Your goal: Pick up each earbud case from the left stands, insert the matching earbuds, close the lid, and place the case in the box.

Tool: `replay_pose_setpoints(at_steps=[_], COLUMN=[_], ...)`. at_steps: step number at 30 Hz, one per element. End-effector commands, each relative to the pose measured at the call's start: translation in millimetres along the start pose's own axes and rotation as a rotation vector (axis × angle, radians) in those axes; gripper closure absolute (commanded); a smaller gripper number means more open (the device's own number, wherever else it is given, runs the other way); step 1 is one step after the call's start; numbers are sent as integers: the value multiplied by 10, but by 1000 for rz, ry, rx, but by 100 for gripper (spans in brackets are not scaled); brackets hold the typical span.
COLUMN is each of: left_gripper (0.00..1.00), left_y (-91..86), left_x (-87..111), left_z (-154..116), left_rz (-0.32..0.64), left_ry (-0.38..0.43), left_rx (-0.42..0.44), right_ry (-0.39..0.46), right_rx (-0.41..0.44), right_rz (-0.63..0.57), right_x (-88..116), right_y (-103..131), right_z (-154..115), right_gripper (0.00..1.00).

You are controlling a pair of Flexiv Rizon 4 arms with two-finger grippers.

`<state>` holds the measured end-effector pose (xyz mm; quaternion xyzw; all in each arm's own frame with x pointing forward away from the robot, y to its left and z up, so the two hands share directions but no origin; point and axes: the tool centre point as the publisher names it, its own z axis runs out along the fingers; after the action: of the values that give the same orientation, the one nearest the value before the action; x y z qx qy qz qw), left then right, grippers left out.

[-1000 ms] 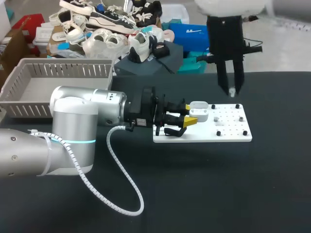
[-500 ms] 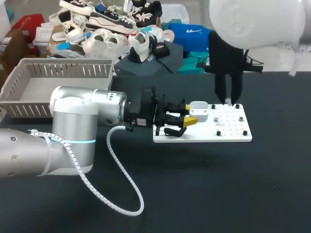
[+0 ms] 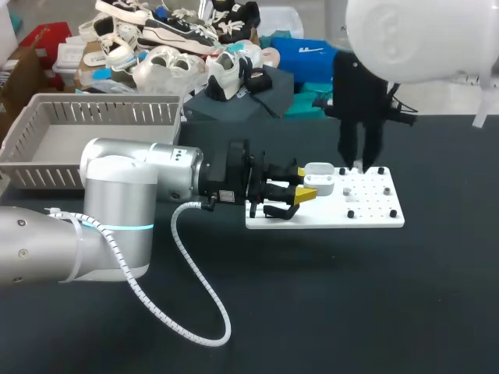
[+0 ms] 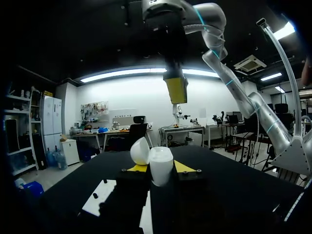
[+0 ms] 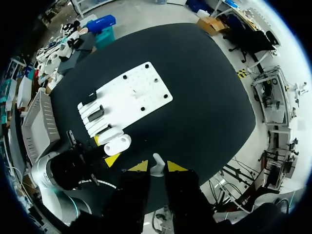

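Observation:
My left gripper (image 3: pixel 306 184) lies level over the left part of the white board (image 3: pixel 366 210), shut on a white earbud case (image 3: pixel 320 178). In the left wrist view the case (image 4: pixel 161 165) stands between the yellow tips with its lid (image 4: pixel 139 150) swung open. My right gripper (image 3: pixel 360 166) hangs straight down just right of the case, over the board's back edge. It is shut on a small white earbud (image 5: pixel 157 164), held between its yellow tips. From that wrist view the open case (image 5: pixel 117 144) lies below and a little beside the earbud.
A grey slatted box (image 3: pixel 93 132) sits at the back left of the black table. Black stands (image 5: pixel 96 111) line the board's left end, and small black pegs (image 3: pixel 350 213) dot its right part. My left arm's white cable (image 3: pixel 195 304) loops over the table in front.
My right gripper has moved left and down with the earbud, from above the board's back right to just beside the open case. The left gripper and case have stayed put.

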<state>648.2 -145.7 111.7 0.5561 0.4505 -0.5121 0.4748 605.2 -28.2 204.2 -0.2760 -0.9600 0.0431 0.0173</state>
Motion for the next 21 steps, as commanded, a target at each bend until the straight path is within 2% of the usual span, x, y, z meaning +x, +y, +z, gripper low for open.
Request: replay_pose_setpoints(at_steps=[1,6,12,21], left_gripper=[100,100,100,100], left_y=[7,7,7,7], left_x=[9,9,9,9], left_z=[2,2,2,2], left_rz=[1,1,1,1], left_ry=[-2,-2,-2,-2], left_rx=[2,2,2,2], right_ry=[6,0,49,75], right_rx=[-18,-4,36,23], right_rz=[43,72,47,16], right_x=[-11,38,90,87], right_y=[48,103,212,331], right_z=[-49,-49,34,90], right_gripper=[100,100,100,100])
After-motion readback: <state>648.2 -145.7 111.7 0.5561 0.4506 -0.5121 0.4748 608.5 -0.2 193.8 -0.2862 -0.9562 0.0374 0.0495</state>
